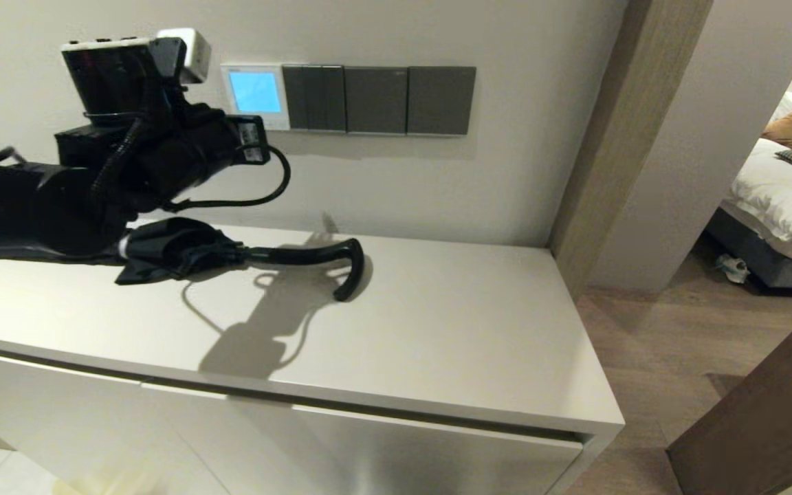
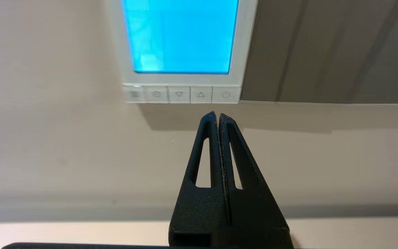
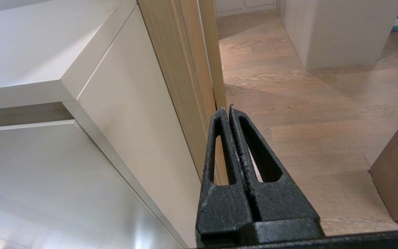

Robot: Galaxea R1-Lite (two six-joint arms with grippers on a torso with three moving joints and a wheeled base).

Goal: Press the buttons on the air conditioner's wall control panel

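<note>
Buttons (image 2: 181,94) sit just beyond the closed left end effector (image 2: 217,117).

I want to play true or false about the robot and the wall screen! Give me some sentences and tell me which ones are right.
1. The left gripper has its fingers shut together. True.
2. The left gripper is pushing a button right now. False: its tips sit just below the buttons, not on them.
3. The air conditioner's wall control panel has a glowing blue screen. True.
4. A red umbrella hangs on the wall. False: a black umbrella lies flat on the white cabinet.
5. The right gripper is up by the panel too. False: it hangs shut beside the cabinet, over the wooden floor.
</note>
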